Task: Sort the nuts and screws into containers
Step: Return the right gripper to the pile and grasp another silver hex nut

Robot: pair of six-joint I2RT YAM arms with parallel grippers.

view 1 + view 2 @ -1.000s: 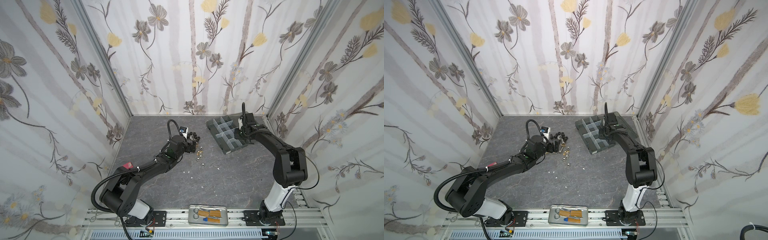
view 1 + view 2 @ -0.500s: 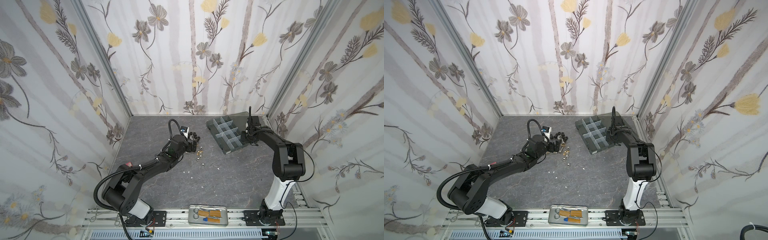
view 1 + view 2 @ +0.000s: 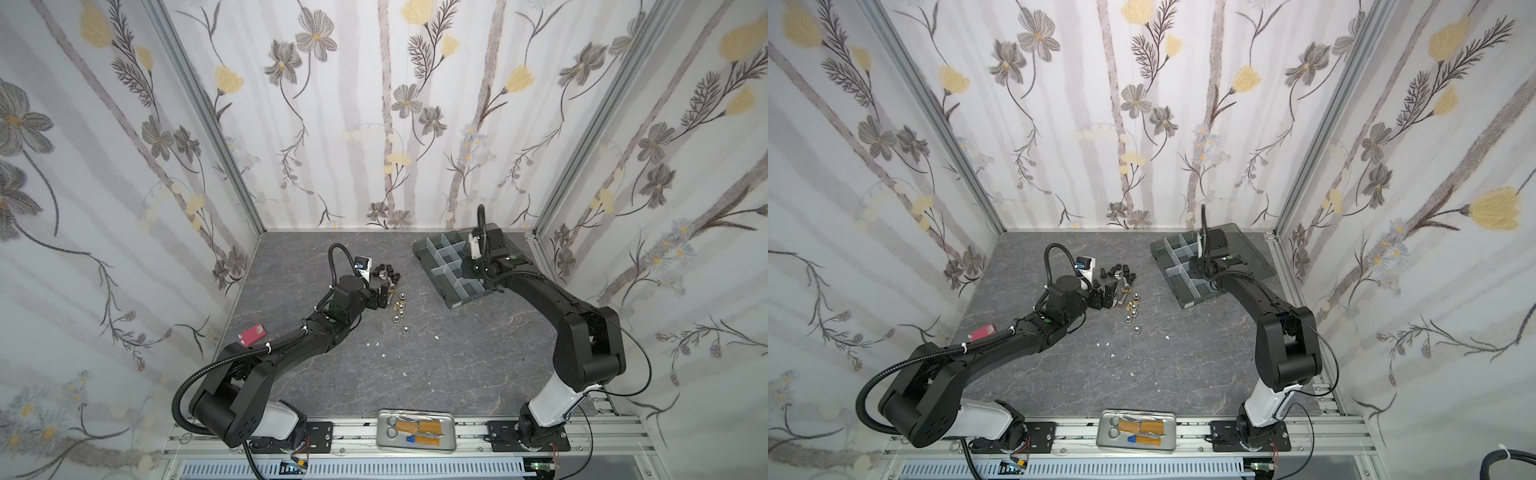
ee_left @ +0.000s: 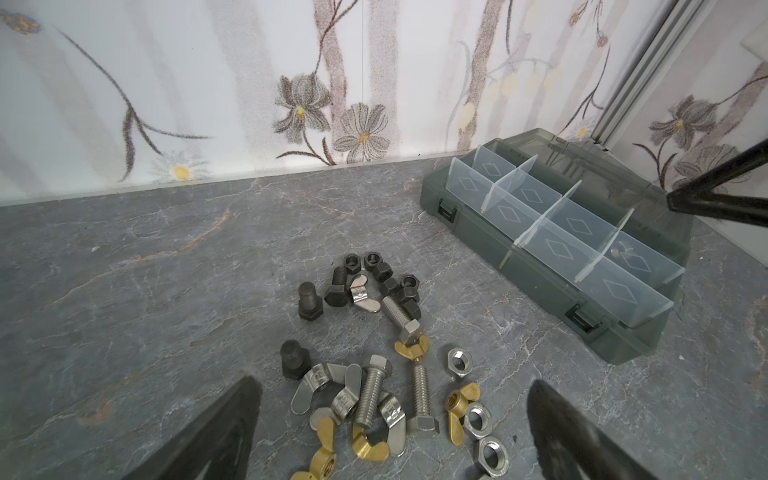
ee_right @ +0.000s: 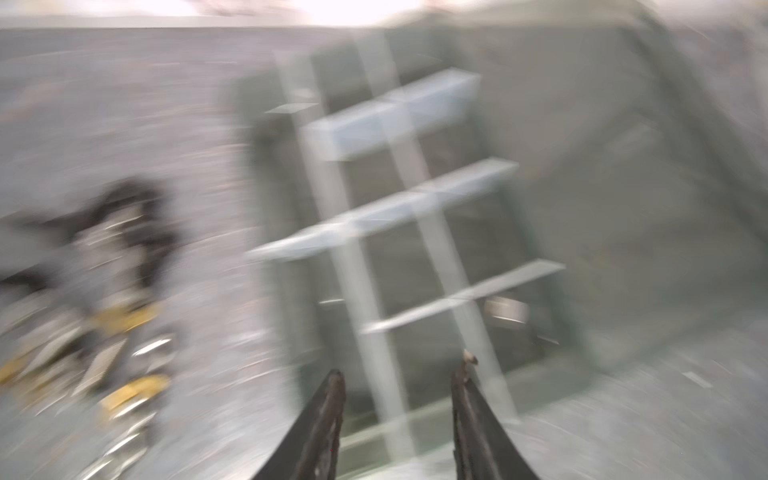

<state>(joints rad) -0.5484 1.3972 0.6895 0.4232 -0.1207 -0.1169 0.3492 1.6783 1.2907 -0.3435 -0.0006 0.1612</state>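
Over the screws and nuts [image 4: 371,390] your L gripper [image 4: 392,384] sits wide open, empty; R gripper [image 5: 398,372] over organizer box [image 4: 469,224], part-open, empty

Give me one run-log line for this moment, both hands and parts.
left hand: open, over screws and nuts | right hand: open, empty, over box | box: one silver piece inside
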